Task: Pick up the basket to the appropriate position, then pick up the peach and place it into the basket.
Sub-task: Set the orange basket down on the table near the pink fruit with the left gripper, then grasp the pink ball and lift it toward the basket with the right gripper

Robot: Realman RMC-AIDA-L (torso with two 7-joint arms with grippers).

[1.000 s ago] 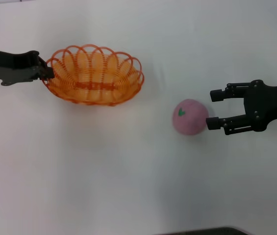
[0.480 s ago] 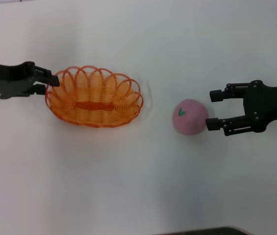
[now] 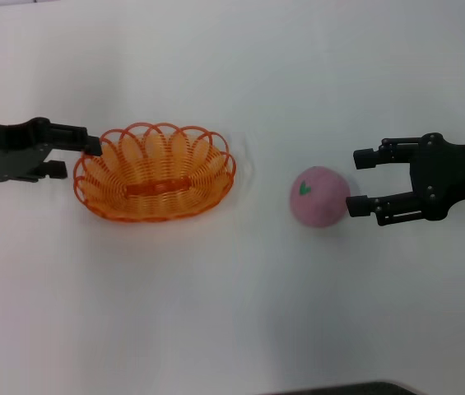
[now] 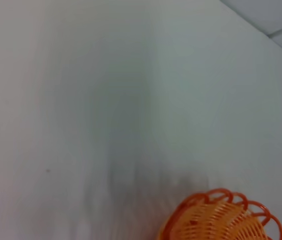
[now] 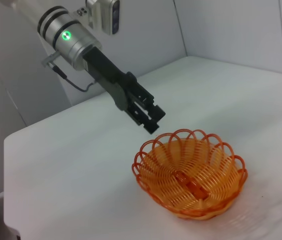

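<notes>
At the left of the head view, the left gripper (image 3: 92,151) sits at the basket's left rim with its jaws parted, one finger above the rim loops and the other drawn back. A second ago those jaws were clamped on the rim and the basket (image 3: 155,172) rode higher in the frame and tilted; now it lies level on the white table (image 3: 216,313), left of centre, lower than before. The right wrist view agrees: the left gripper (image 5: 148,117) hangs just off the basket's (image 5: 190,172) far rim, apparently clear of the loops. I judge the basket set down and released, so the placing step looks finished and the peach comes next.

Right of centre, the peach (image 3: 320,197) rests on the table, well apart from the basket, unmoved across the frames. The right gripper (image 3: 357,181) waits open at the right, lower fingertip just beside the peach, in the same pose as earlier.
</notes>
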